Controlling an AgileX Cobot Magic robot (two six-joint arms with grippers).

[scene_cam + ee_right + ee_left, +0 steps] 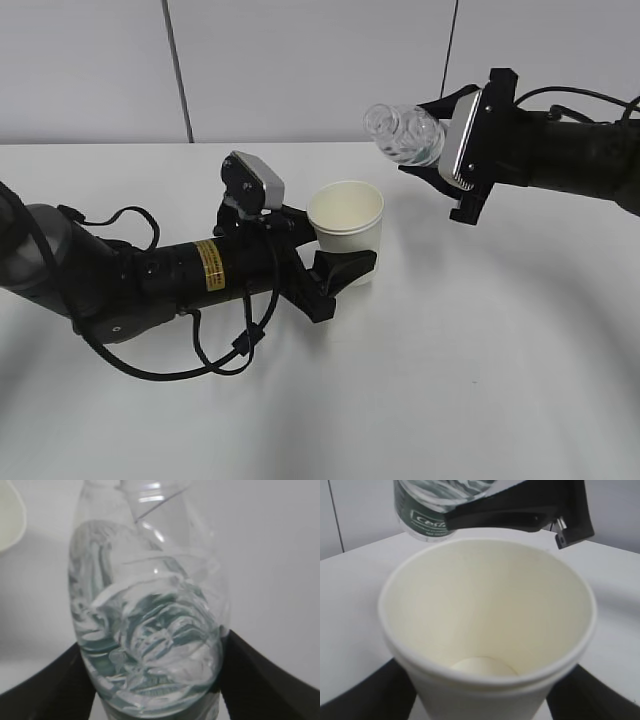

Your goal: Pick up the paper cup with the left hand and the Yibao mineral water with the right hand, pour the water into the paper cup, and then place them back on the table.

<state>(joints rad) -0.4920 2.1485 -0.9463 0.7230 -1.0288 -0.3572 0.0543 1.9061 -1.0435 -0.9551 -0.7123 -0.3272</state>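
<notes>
cup and bottle both gripped

cup (346, 230), one, paper, sits upright between my left hand's (318, 262) fingers, which are clamped on its sides. one yibao bottle (405, 134) is clamped in my right hand (462, 150), tilted, neck toward the cup, up and to the right of it. white table (480, 360) below, pale wall behind.

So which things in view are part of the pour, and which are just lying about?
In the job:
- paper cup, held by the left hand
- Yibao mineral water, tilted in the right hand
- table

Lying about:
- nothing; only loose black cables on the left arm
</notes>
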